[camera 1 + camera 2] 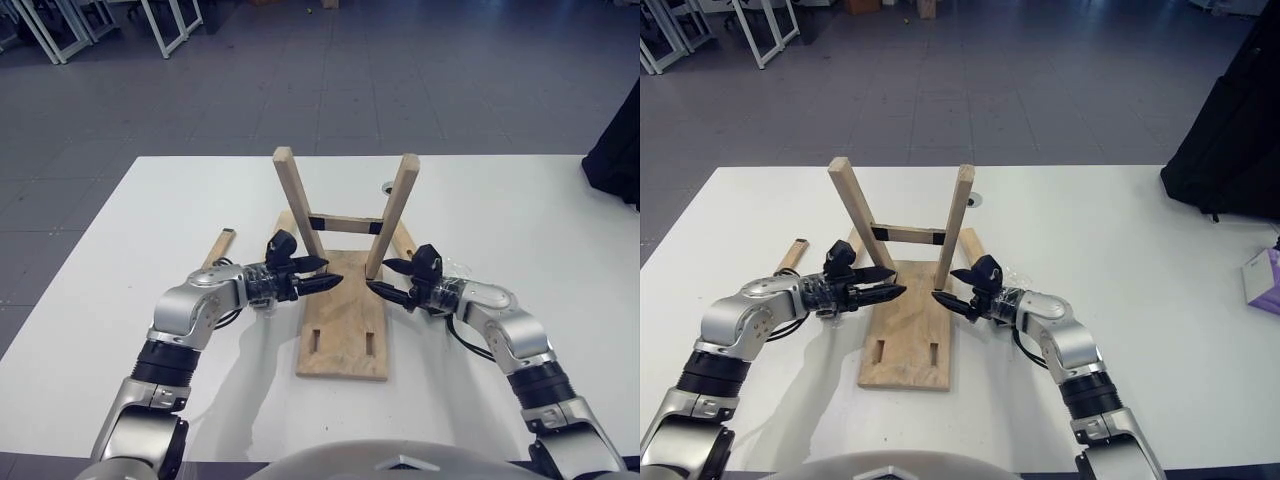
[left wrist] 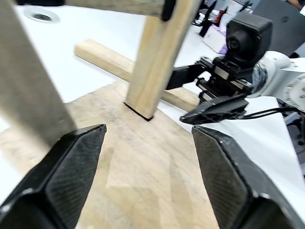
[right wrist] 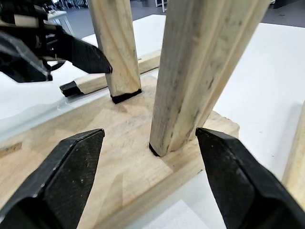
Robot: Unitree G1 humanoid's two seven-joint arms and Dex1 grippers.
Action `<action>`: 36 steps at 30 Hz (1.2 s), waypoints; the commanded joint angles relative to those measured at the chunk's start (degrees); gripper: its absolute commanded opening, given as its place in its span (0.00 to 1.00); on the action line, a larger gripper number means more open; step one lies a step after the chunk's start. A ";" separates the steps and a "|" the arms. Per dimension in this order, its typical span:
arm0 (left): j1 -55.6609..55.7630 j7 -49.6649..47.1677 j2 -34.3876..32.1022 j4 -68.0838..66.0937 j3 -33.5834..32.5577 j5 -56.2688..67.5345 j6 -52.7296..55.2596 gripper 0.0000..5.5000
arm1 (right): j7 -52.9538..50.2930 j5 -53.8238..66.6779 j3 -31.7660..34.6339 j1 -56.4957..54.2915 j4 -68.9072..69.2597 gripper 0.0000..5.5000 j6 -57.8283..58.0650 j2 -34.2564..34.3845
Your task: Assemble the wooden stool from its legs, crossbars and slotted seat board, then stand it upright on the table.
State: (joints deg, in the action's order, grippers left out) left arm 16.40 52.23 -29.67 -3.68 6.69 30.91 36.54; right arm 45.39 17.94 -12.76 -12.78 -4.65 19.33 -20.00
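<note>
White table (image 1: pixel 520 230) carries the pale slotted wooden seat board (image 1: pixel 342 340) lying flat, with a two-legged wooden frame (image 1: pixel 297 200) and its thin crossbar (image 1: pixel 345 224) standing in the far slots. My left jaws and right jaws gape empty beside the leg bases. I judge that a sideways nudge could lever the unheld frame out.

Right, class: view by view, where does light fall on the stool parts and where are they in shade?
Left eye view: even light, table bright, no glare spot. Left wrist view: near leg shows a grey, shaded face, far leg a lit one. Right wrist view: both legs lit, dark lines at their feet in the board.
</note>
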 commanded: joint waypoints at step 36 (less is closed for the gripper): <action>-5.89 -24.93 -1.43 -9.79 -20.18 -14.69 -13.64 0.61 | -3.78 -9.43 3.66 -8.99 -5.47 0.64 -11.11 1.29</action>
State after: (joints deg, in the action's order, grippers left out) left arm 9.59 28.43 -29.93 -10.43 -14.66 18.77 23.51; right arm 40.52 9.15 -7.95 -19.22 -9.42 8.84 -18.89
